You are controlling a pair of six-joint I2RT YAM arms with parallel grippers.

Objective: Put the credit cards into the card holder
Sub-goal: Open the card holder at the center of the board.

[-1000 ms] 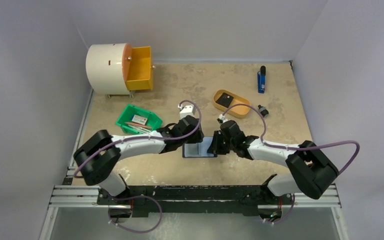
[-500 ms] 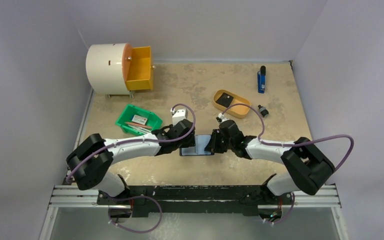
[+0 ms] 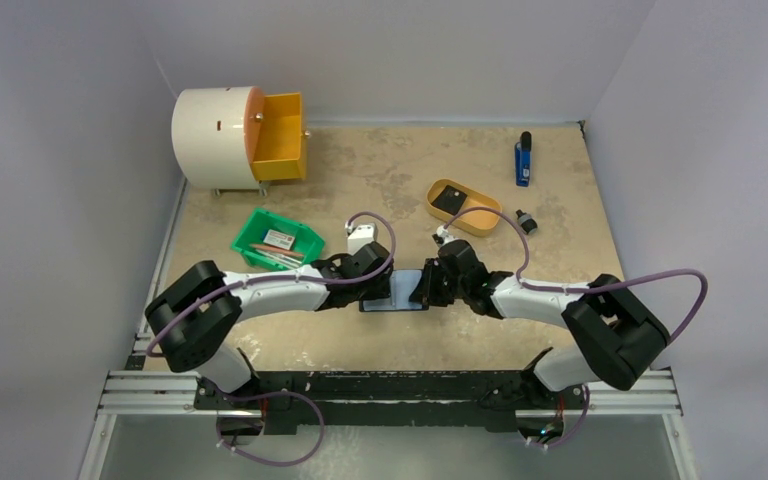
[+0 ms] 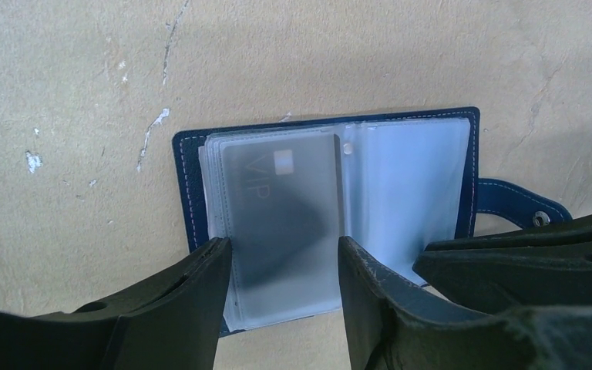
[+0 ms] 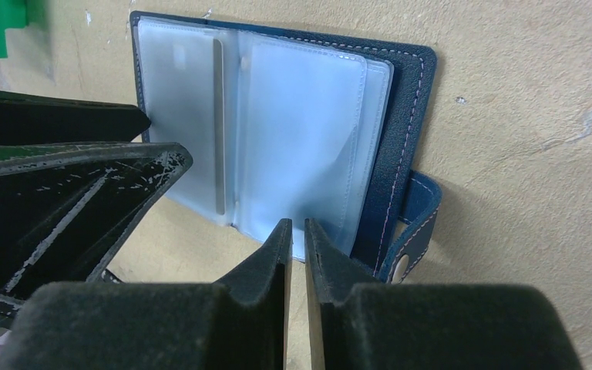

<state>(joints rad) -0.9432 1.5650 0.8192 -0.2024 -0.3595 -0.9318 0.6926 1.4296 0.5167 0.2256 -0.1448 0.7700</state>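
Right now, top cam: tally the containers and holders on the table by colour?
Green: 1, bin
Mustard yellow: 1, oval tray
White with orange drawer: 1, drum cabinet
Navy: 1, card holder, lying open
Total: 4

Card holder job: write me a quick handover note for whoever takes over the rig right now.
Left end effector: open, fingers either side of the card marked VIP.
Right end effector: nearly shut, tips at the near edge of a clear sleeve; whether it pinches it is unclear.
Card holder: lying open on the table, between both arms.
Done: that card appears to sit in a left-page sleeve.
Left: any more cards there may be; fetch them and sleeve them.
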